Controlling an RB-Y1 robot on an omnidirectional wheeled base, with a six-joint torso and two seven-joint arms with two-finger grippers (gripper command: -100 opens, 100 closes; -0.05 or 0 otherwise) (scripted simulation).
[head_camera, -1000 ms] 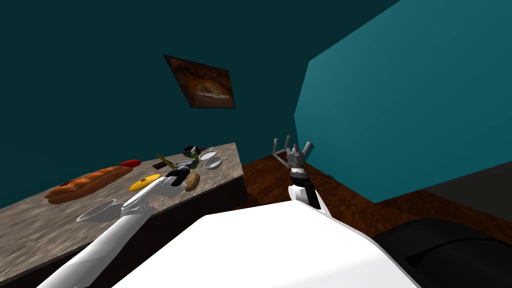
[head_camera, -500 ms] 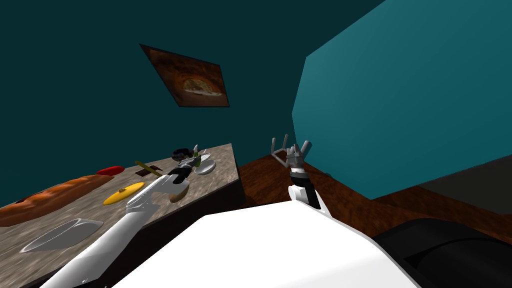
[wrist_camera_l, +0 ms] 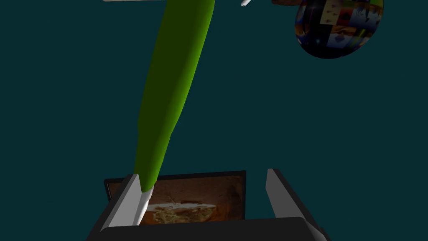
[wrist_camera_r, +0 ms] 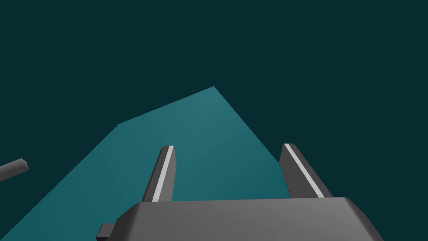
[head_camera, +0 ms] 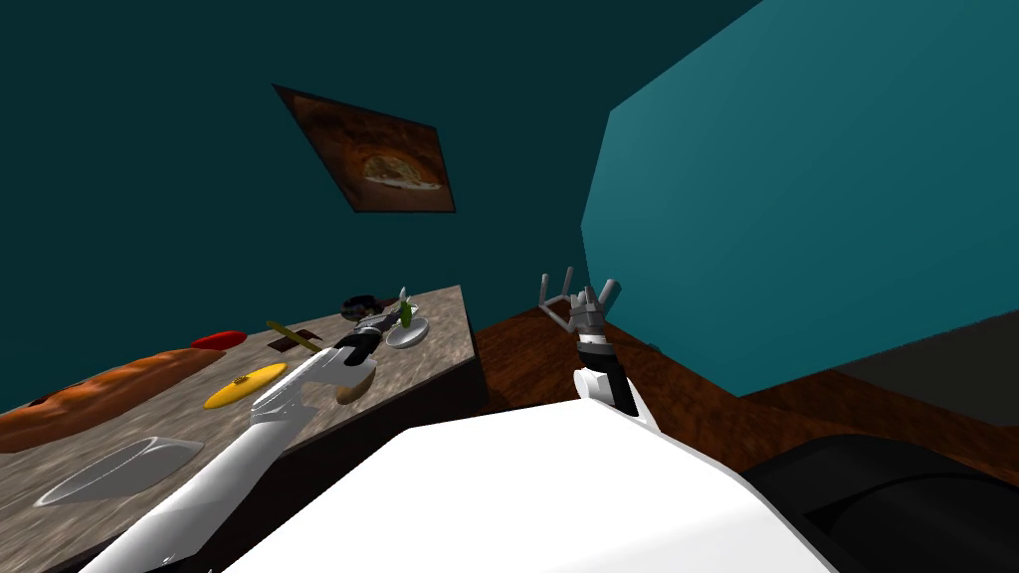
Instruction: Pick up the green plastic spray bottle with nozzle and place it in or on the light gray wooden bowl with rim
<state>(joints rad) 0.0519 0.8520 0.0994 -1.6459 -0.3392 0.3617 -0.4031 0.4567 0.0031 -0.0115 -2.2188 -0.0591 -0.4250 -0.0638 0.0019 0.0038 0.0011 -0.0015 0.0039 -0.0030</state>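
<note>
so the left gripper (wrist_camera_l: 202,173) is spread wide and pinching nothing; the slim green spray bottle (wrist_camera_l: 175,83) with its white tip sits right against the inner face of one finger (wrist_camera_l: 127,196), not gripped between the two; its long axis runs away from the gripper, roughly the way the fingers point, leaning a bit across toward the middle; in the head view it stands upright at the shallow light grey round bowl (head_camera: 413,338) near the far corner of the mottled grey-brown stone-look table (head_camera: 443,323); looks to me like it's in the bowl, but i can't swear to that; the left arm is the nearer one by miles; the right gripper (wrist_camera_r: 228,145) hangs well off to the side over the floor, fingers apart and empty; my guess is the drop is basically done and the thing to watch is backing out straight along that axis, since a sideways swing of that one finger could tip a tall thin bottle; a dark patchwork ball (wrist_camera_l: 336,29) sits beyond it, not in the way
</note>
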